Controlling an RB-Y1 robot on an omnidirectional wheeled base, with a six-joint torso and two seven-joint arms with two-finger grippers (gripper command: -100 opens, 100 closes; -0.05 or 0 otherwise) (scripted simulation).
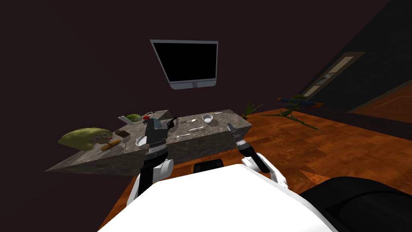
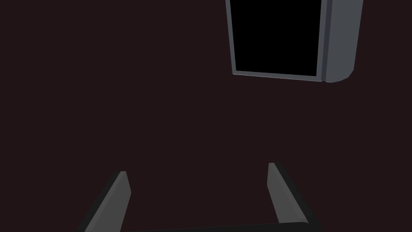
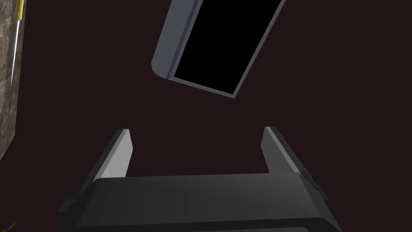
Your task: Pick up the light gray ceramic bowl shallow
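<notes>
Through the head camera, the pale bowl [image 1: 207, 118] sat toward the far side of the stone-topped table [image 1: 219, 128], with cutlery [image 1: 196, 129] beside it. It lay apart from both raised arms. The left gripper [image 1: 155, 121] hung over the table's near edge and the right gripper [image 1: 231, 128] near its right corner.

In the left wrist view, the fingers [image 2: 120, 193] stood spread with nothing between them.

In the right wrist view, the fingers [image 3: 118, 153] were likewise spread and empty.

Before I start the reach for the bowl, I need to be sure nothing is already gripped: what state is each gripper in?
Left gripper: open, holding nothing.
Right gripper: open, holding nothing.
</notes>
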